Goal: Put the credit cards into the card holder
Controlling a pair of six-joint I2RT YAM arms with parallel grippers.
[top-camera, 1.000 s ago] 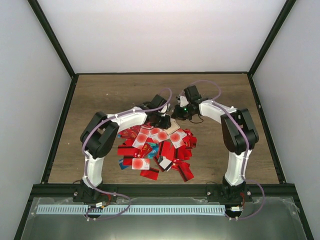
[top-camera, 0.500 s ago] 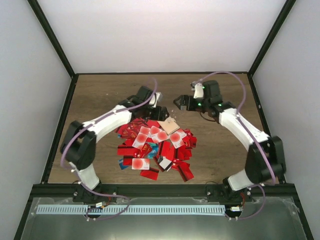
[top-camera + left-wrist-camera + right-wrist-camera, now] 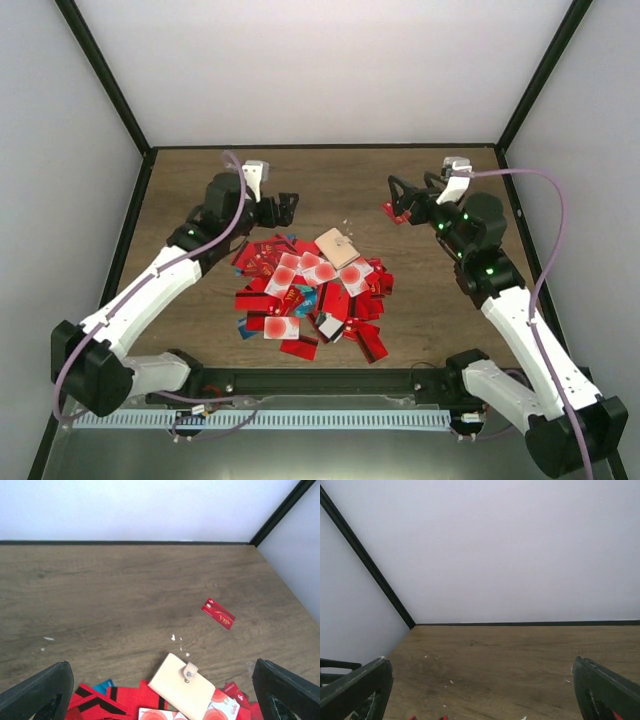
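The tan card holder (image 3: 337,247) (image 3: 183,686) lies flat with its snap tab closed, on the far edge of a heap of mostly red credit cards (image 3: 312,296) (image 3: 109,703). My left gripper (image 3: 284,210) (image 3: 160,700) hovers to the holder's left, open and empty. My right gripper (image 3: 394,203) (image 3: 480,697) is to the holder's right, also open with nothing between its fingers. A single red card (image 3: 387,209) (image 3: 218,613) shows just by the right gripper's fingers, apart from the heap; I cannot tell whether it rests on the table.
The wooden table (image 3: 200,190) is enclosed by white walls with black frame posts (image 3: 110,95). Small white specks (image 3: 173,637) lie on the wood beyond the holder. The heap holds some white cards with red blots (image 3: 282,327) and a teal one (image 3: 304,298).
Both arms have pulled back from the card holder, left arm leftward, right arm rightward. The right gripper has gone from shut to open, the left from partly to fully open. The holder stays on the heap.
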